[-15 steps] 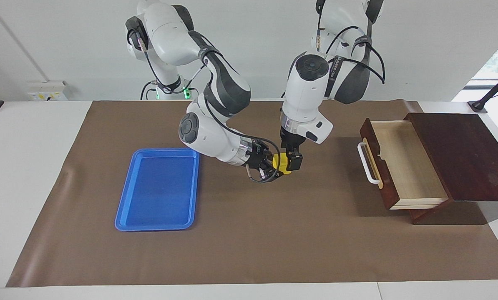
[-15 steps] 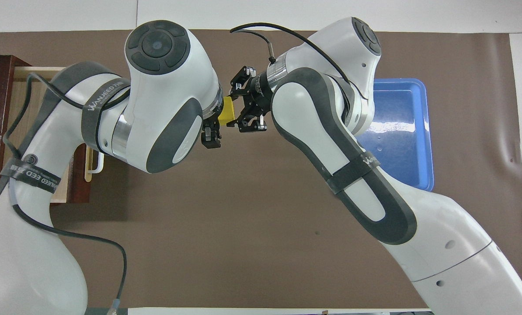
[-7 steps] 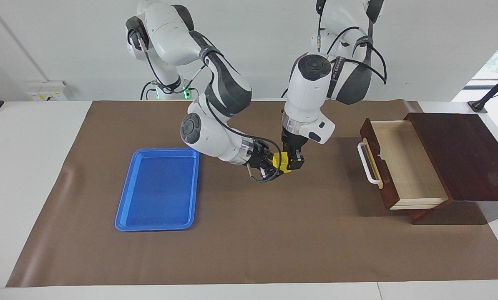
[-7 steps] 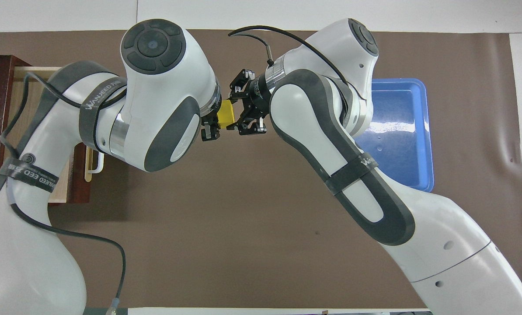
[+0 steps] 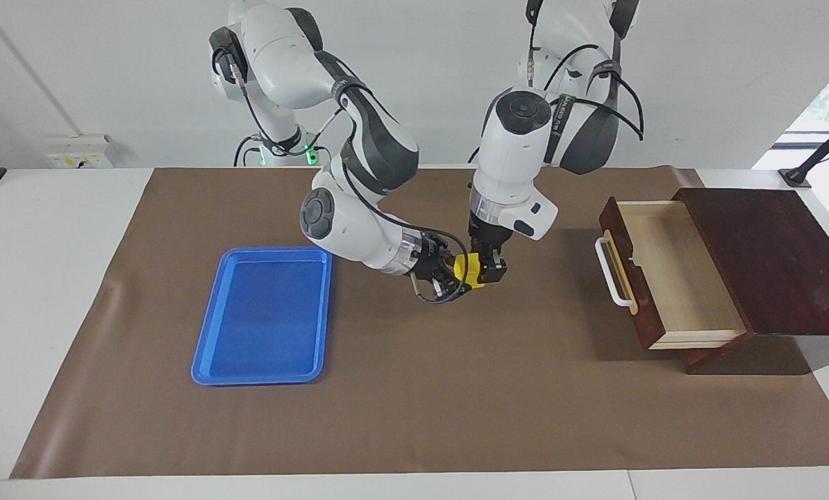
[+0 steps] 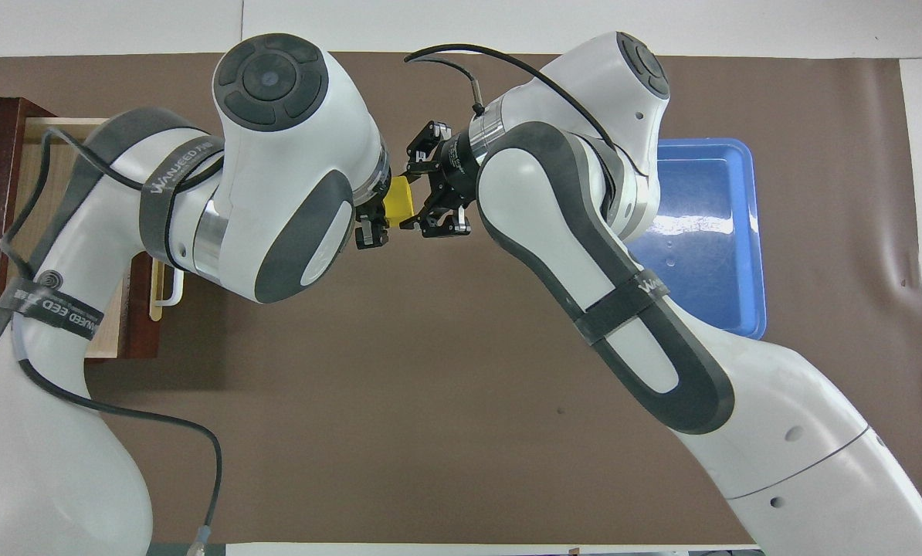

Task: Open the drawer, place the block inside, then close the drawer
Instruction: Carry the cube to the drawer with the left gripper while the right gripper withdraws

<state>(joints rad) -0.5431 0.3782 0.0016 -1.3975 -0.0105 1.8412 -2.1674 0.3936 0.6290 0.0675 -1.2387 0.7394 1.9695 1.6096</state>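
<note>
block (image 5: 468, 270) | cube, no long axis | left hand (image 5: 489, 270) clamped | right hand (image 5: 450, 276) unclear

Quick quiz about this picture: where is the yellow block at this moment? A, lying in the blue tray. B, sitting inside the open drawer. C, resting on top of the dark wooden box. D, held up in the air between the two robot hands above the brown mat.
D: the yellow block is off the mat, between the left hand and the right hand, while the blue tray and the open drawer hold nothing.
</note>
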